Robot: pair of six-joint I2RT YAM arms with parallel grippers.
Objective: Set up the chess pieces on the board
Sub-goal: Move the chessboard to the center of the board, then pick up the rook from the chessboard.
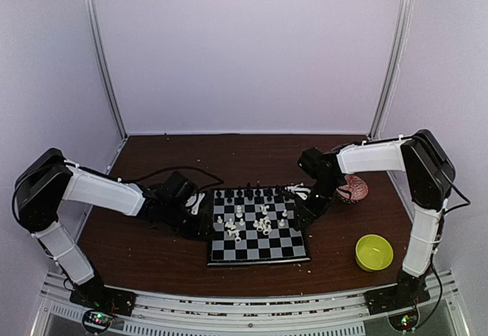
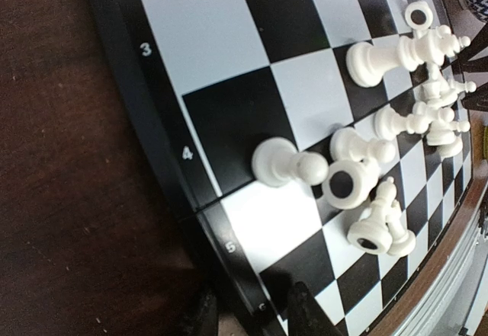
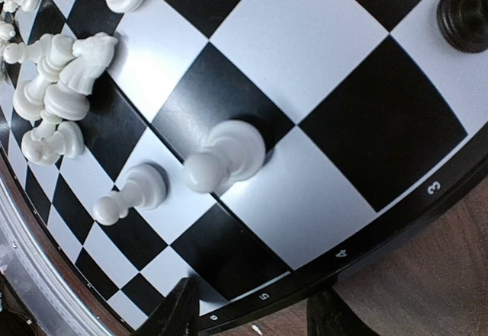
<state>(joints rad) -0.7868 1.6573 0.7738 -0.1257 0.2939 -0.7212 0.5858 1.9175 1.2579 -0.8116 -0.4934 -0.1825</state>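
Centrally on the dark brown wooden table (image 1: 152, 254) lies the board (image 1: 258, 262), flat, its black rim printed with small white numerals. The chess pieces are split by colour. The black ones (image 1: 252, 193) line the far row, while the white ones (image 1: 263, 225) are strewn loosely over the middle squares. Several of them are toppled in a heap, and three show their hollow undersides (image 2: 343, 184) in the left wrist view. One white pawn (image 3: 225, 155) stands alone near the right rim, a smaller one just beside it. The left gripper (image 1: 200, 225) sits low at the board's left edge with its dark fingers (image 2: 309, 309) partly spread, the rim showing in the gap and nothing held. The right gripper (image 1: 301, 212) is at the opposite edge, its fingers (image 3: 179, 309) also parted over the rim and empty. Beyond the right arm, near the board's far right corner, sits a red-patterned bowl (image 1: 354, 191). A yellow-green bowl (image 1: 374, 252) rests well apart from the board on the near right. A black cable (image 1: 164, 172) loops across the wood on the left. Pale lavender walls (image 1: 244, 46) enclose the table on three sides, with slim metal poles (image 1: 103, 54) rising at the back corners. A ribbed aluminium rail (image 1: 252, 322) runs along the near edge and carries both arm bases.
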